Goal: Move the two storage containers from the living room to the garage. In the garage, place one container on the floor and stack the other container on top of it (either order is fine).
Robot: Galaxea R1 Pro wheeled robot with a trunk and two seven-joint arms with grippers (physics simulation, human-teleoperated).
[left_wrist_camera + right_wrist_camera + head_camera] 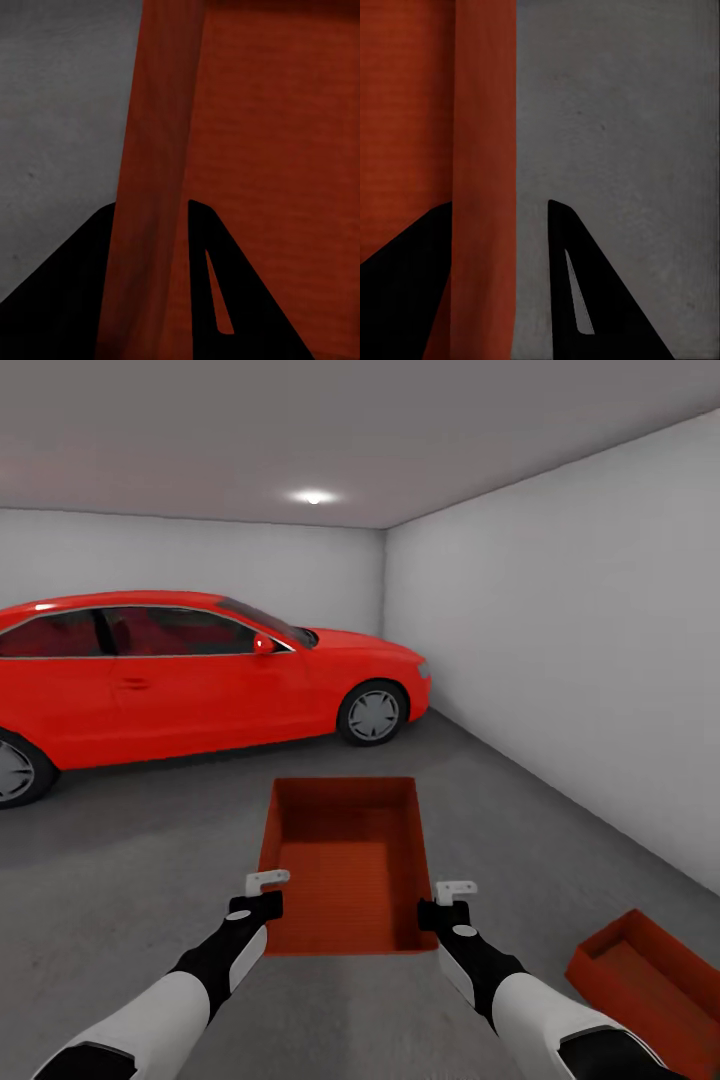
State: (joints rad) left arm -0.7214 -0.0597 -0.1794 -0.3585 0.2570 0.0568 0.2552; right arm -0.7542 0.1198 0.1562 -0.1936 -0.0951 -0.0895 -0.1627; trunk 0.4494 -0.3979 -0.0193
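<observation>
The carried storage container [345,865] hangs open-topped over the garage floor [150,860] between my arms, with the second container [650,980] resting on the concrete to my right. The left gripper [262,895] and right gripper [448,902] each straddle a long side wall, jaws clamped on it. I judge the bin stiff, light and smooth-walled, so both rim grips must stay level to prevent slipping.

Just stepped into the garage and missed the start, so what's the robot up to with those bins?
It holds one orange-red rectangular storage container between both arms, the left gripper and right gripper each straddling a side wall, above the dark grey concrete floor. The second orange-red container sits on the floor to its right. A red car is parked ahead.
</observation>
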